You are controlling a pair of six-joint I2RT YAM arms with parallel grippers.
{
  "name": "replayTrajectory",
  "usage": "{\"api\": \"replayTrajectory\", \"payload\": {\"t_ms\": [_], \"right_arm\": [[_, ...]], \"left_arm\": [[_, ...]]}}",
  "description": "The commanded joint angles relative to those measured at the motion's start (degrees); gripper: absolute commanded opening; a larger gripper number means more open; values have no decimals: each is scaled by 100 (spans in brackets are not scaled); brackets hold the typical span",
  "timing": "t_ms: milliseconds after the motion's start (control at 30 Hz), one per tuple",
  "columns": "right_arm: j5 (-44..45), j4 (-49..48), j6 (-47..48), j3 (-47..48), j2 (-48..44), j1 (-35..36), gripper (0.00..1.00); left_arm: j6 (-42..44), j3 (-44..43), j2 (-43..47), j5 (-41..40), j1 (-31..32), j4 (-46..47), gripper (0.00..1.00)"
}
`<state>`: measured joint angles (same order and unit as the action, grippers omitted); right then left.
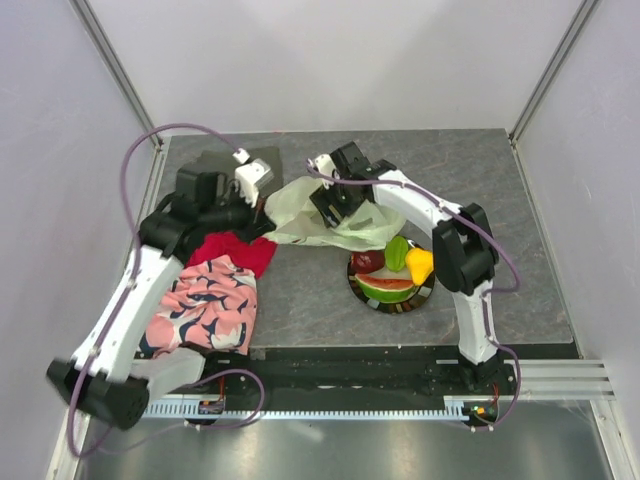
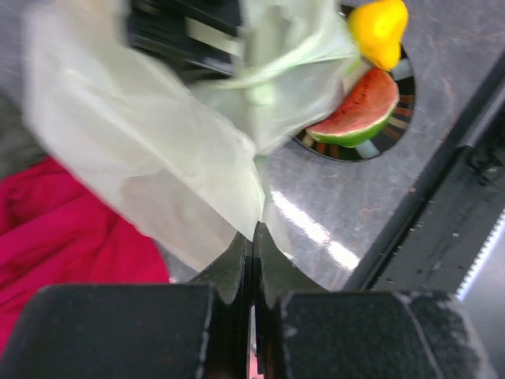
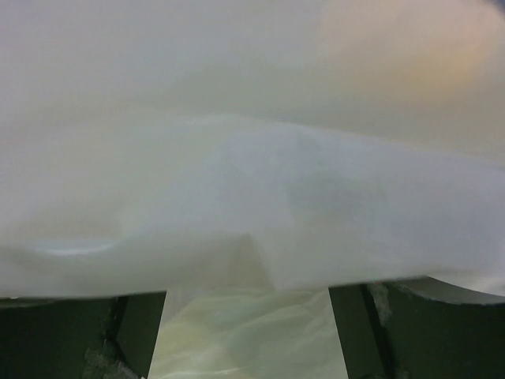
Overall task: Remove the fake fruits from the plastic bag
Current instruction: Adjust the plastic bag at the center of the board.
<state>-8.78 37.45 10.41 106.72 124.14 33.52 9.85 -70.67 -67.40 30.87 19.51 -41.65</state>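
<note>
The pale-green plastic bag lies crumpled at the table's middle, held up on its left side. My left gripper is shut on a pinch of the bag's film. My right gripper is at the bag's top, its fingers wide apart with bag film draped over them and hiding the tips. On the round dark-rimmed plate lie a dark red apple, a green piece, a yellow pear and a watermelon slice. The left wrist view also shows the pear and the watermelon slice.
A red cloth and a pink patterned cloth lie at the front left, under my left arm. A dark flat square lies at the back left. A black rail runs along the table's front edge.
</note>
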Motion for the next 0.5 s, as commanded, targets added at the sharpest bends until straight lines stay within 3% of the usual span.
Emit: {"api": "replayTrajectory", "payload": {"t_ms": [0,33,133,267,467], "right_arm": [[-607,201,154,-757,-1276,67,81],[-651,166,145,-766,-1330,67,81],[-1046,35,171,-626,-1261,111,78],[-1905,200,381,188,-769,129,70],[-2559,491,900,543,-662,269,65]], "left_arm": [[789,-290,1420,-653,9,-581,2],[869,-167,1944,-574,9,-581,2],[1028,553,2309,-197,9,-520,2],[669,967,1724,181,18,-319,2],[580,1530,1783,51,18,350,2]]}}
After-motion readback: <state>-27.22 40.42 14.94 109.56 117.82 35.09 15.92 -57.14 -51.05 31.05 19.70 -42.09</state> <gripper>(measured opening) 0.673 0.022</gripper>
